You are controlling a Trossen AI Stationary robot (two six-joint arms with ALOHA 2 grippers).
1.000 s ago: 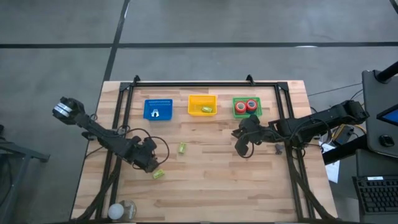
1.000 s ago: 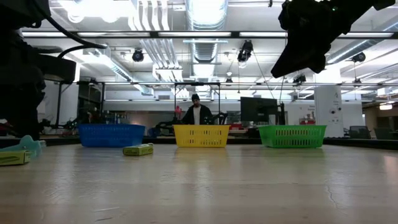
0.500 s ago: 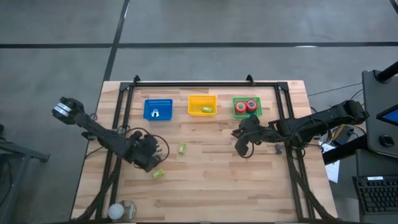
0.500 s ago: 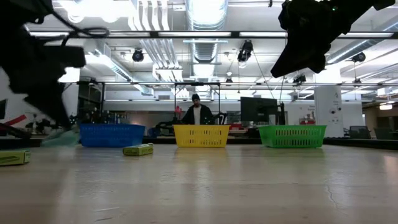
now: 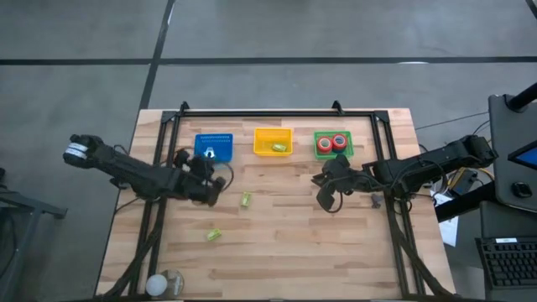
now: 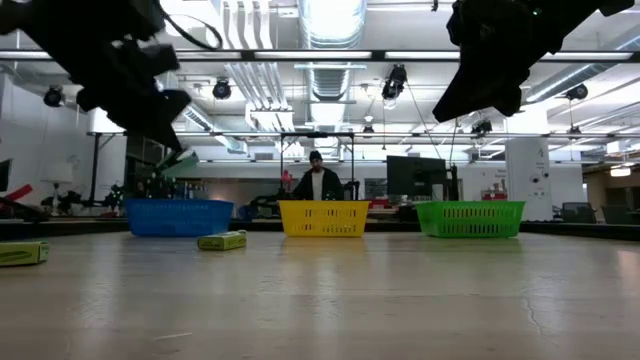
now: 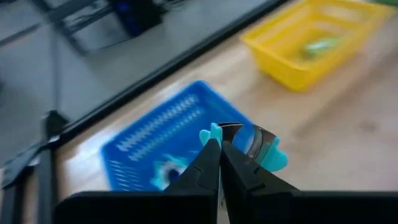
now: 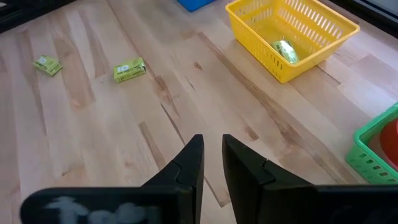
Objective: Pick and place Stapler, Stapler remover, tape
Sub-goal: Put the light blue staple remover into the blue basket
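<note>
The left gripper (image 7: 219, 149) is clamped on a turquoise staple remover with metal claws (image 7: 256, 145), raised above the wooden counter (image 5: 285, 243) just short of the blue plastic basket (image 5: 214, 147). Two small green boxes (image 5: 245, 200) lie on the counter behind it. The right gripper (image 8: 211, 155), fingers slightly parted and empty, hovers near the green basket (image 5: 333, 144) holding red tape rolls (image 5: 339, 141), beside the yellow basket (image 5: 273, 141).

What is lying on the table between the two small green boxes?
Nothing: in the high view, only bare wood separates the green box near the table's middle from the other green box.
</note>
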